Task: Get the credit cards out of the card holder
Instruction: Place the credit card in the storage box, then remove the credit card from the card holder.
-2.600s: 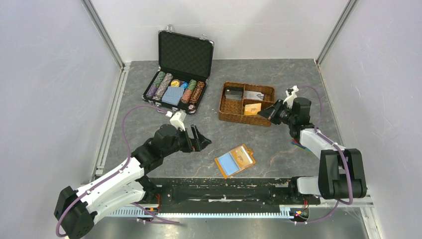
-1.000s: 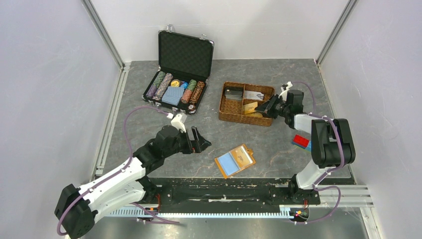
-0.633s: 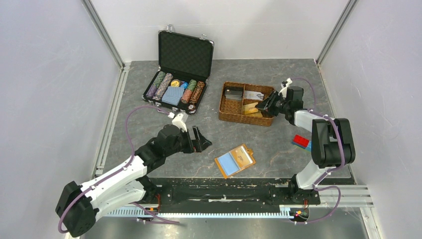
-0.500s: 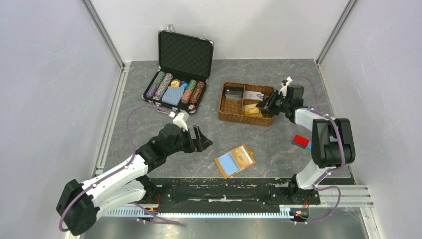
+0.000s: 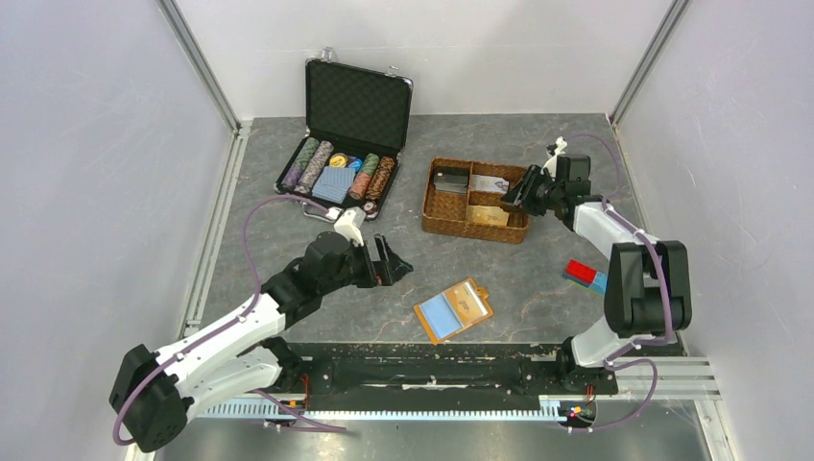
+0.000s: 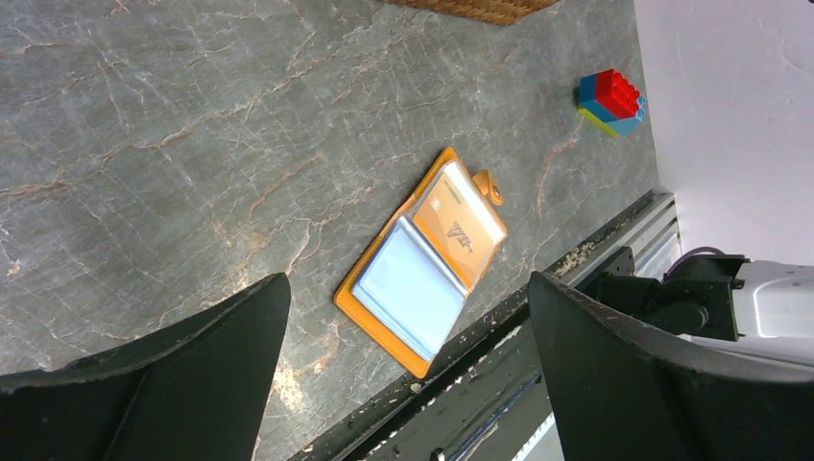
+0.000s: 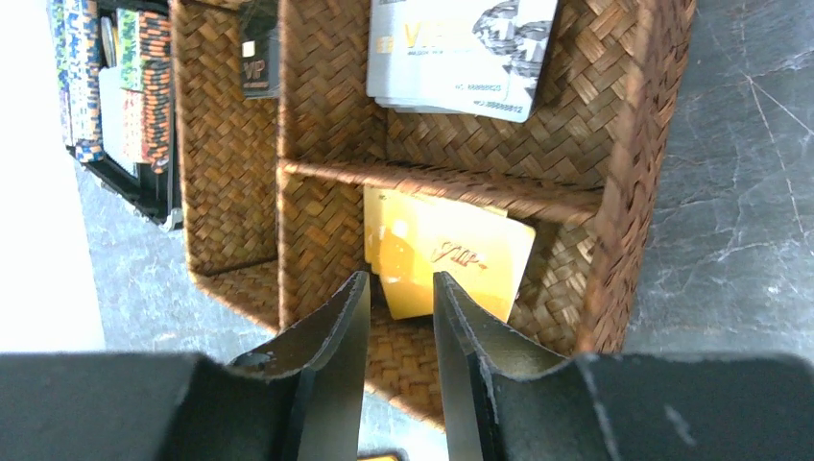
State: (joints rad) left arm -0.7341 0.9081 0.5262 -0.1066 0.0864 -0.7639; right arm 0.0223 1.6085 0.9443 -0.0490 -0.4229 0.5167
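The card holder (image 5: pixel 453 309) lies open on the table near the front edge, orange-tan with pale blue sleeves; it also shows in the left wrist view (image 6: pixel 403 293). An orange credit card (image 6: pixel 463 223) sits in its right sleeve. My left gripper (image 5: pixel 394 261) is open wide and empty, hovering left of the holder and framing it (image 6: pixel 408 280). My right gripper (image 5: pixel 510 200) hangs over the woven basket (image 5: pixel 443 223), jaws narrowly apart with nothing between them (image 7: pixel 401 280). Yellow credit cards (image 7: pixel 451 254) lie loose in the basket's near compartment.
The basket (image 7: pixel 634 144) also holds silver cards (image 7: pixel 461 53) and a dark card (image 7: pixel 257 48). An open black case (image 5: pixel 357 101) with poker chips and a blue card stack (image 5: pixel 334 183) stands at the back. A red-and-blue block (image 5: pixel 580 274) lies at the right (image 6: pixel 610 94).
My right gripper has shifted a little over the basket; the yellow card it was lowering now lies in the compartment. My left arm has edged forward slightly.
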